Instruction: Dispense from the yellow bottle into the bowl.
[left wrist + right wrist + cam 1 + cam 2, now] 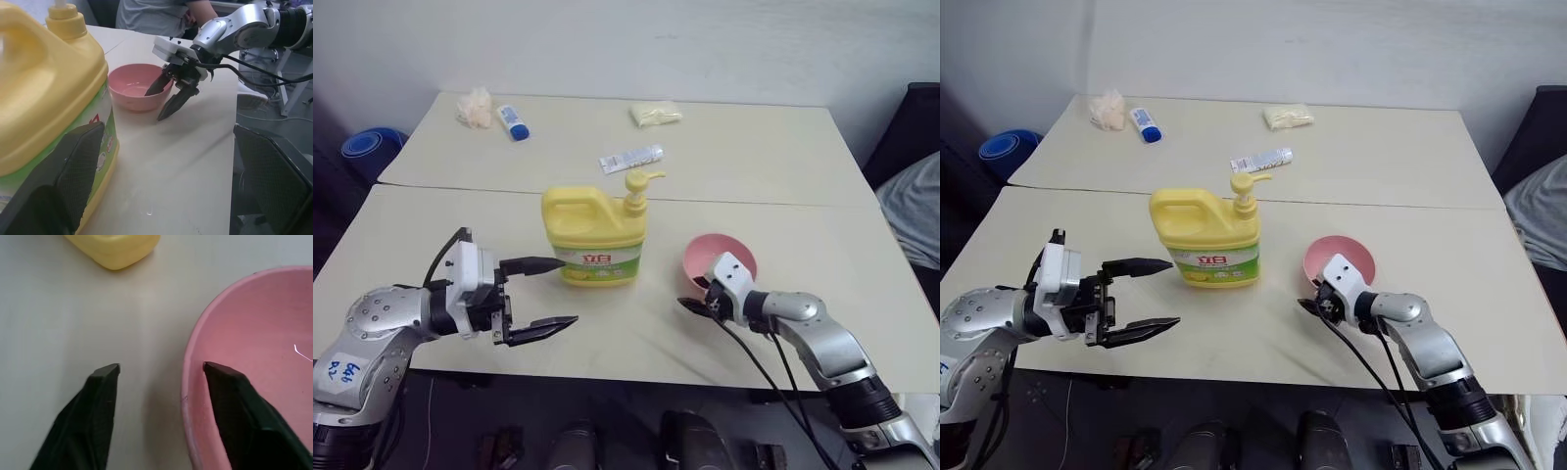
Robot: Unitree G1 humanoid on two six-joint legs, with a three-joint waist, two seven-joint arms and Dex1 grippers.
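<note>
While the right gripper (159, 372) is straddling the bowl (732, 253) rim, half-open and not yet clamped, the left gripper (540, 294) is waiting wide open and empty beside the yellow bottle (594, 237). Next, probably: pinch the rim and drag the bowl under the bottle's pump.

Lab: bare tables (783, 166), cabled robot arms.

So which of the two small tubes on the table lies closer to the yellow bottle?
The white tube, just behind the yellow bottle; the blue-and-white one lies farther back near the left corner.
</note>
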